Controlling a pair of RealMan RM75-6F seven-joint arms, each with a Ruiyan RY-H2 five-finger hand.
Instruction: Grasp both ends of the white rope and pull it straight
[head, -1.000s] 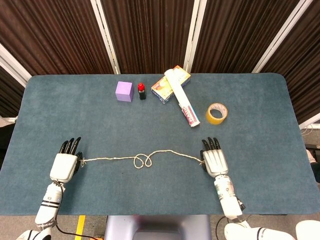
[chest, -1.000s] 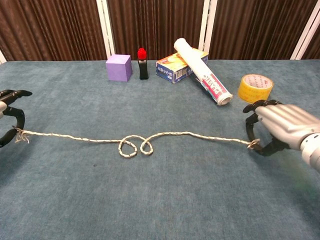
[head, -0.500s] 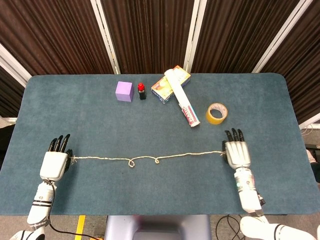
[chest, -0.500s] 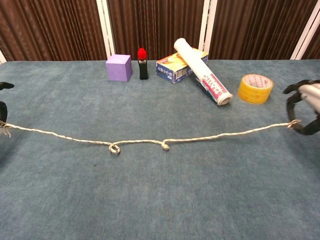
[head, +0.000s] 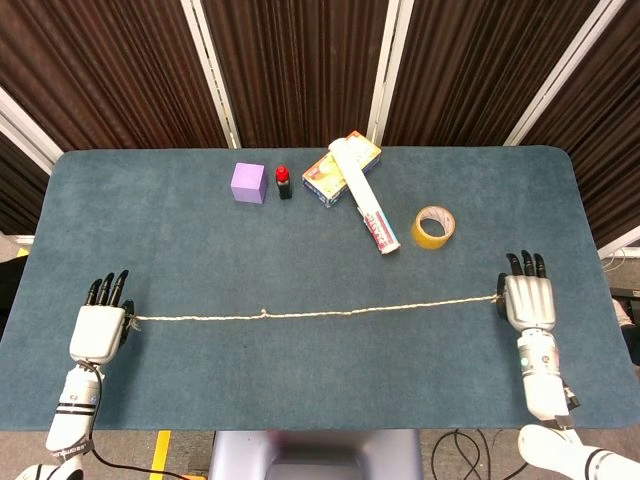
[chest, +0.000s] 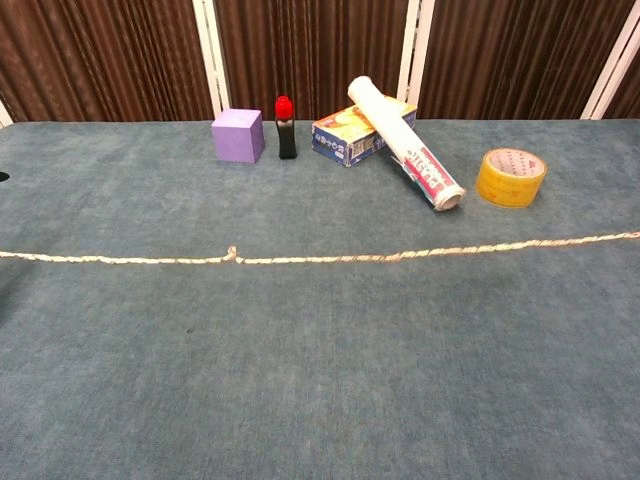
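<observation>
- The thin white twisted rope lies across the near half of the teal carpeted bench, its long axis running left to right and climbing slightly toward the right end.
- We note one small kink or knot-like bump left of its middle; apart from that the strand reads as close to a straight line in both views.
- The left hand sits at the rope's left end, back of the hand up, dark fingers pointing away from the robot. The rope end meets its inner side, and we judge it held there, though the contact itself is hidden under the hand.
- The right hand sits at the right end in the same posture, the rope meeting its inner edge. We judge this end held as well.
- The rope lies between the two hands, so any further straightening would call for the hands to part along the rope's own line. The left hand is clearly nearer the kink.
- In the chest view the rope runs off both side edges and only a dark fingertip of the left hand shows.
- Well behind the rope stand a lilac cube, a small dark bottle with a red cap, a printed carton with a white roll lying across it, and a ring of yellow tape.
- We judge the task nearly complete, with only the small bump left.
</observation>
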